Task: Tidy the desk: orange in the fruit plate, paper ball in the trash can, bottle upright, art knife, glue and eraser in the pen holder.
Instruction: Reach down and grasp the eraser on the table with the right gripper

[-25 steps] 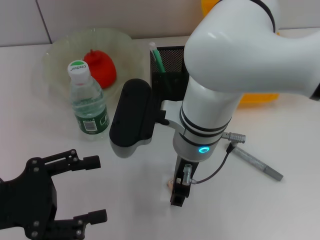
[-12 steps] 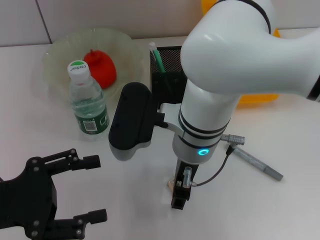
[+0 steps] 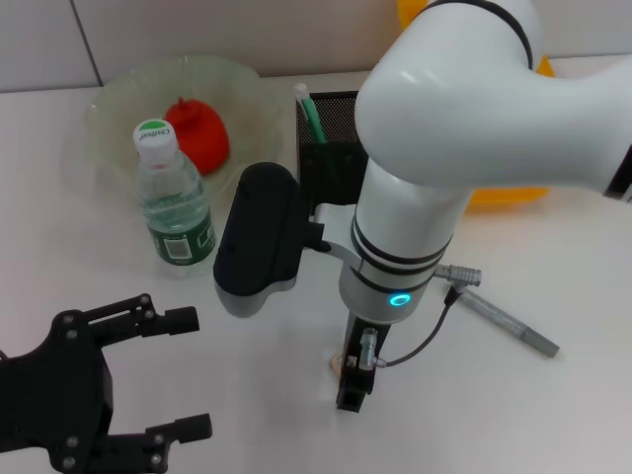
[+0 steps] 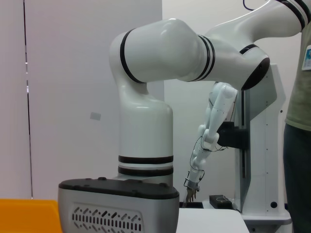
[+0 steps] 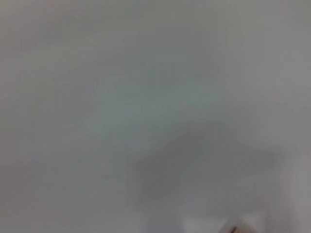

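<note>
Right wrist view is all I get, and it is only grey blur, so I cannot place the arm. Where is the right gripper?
Observer: In the head view the right gripper points straight down at the table, right beside a small pale thing, perhaps the eraser.
Operator: What else lies loose near it?
Observer: A grey knife lies flat on the table to that arm's right, apart from the gripper.
Operator: Where is the other arm?
Observer: The left gripper hangs open and empty at the table's near left, far from the work.
</note>
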Robot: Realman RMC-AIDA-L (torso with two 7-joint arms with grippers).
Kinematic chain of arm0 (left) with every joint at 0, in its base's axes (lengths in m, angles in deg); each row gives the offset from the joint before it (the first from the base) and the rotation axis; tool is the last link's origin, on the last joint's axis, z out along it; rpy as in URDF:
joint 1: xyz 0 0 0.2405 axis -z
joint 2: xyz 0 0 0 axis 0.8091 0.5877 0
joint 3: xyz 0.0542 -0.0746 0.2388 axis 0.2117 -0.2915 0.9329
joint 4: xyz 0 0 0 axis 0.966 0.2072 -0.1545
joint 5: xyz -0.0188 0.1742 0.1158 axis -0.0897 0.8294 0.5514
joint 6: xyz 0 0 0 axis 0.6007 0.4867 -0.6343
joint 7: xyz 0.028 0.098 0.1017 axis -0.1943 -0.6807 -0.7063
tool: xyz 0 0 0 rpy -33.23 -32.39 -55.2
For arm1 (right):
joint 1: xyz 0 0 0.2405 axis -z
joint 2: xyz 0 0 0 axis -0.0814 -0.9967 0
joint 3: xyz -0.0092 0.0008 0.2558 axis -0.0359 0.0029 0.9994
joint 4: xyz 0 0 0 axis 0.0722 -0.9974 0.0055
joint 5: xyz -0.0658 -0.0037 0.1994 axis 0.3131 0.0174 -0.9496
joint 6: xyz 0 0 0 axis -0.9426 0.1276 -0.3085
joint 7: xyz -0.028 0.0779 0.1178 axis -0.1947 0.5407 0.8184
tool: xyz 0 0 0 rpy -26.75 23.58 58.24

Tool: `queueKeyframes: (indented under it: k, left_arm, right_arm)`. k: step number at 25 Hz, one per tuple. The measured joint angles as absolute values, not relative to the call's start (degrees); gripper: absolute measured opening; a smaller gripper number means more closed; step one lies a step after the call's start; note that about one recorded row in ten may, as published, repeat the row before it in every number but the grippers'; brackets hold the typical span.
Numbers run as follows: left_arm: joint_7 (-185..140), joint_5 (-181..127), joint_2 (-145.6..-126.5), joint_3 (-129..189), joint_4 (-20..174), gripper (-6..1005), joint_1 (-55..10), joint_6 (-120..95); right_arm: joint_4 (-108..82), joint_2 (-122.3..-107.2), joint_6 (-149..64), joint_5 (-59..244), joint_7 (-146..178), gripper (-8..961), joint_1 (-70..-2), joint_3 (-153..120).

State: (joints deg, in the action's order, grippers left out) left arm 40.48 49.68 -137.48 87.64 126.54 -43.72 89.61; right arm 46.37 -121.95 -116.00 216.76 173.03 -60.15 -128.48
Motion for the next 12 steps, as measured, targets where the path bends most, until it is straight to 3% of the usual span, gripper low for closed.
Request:
queueKeyframes:
  k: [12]
  left_arm:
    - [40.5, 49.7, -137.57, 87.6, 126.5, 801, -43.5, 89.6]
  right_arm:
    - [44.9, -121.95, -115.3, 216.5, 173.2, 643, -60.5, -128.6]
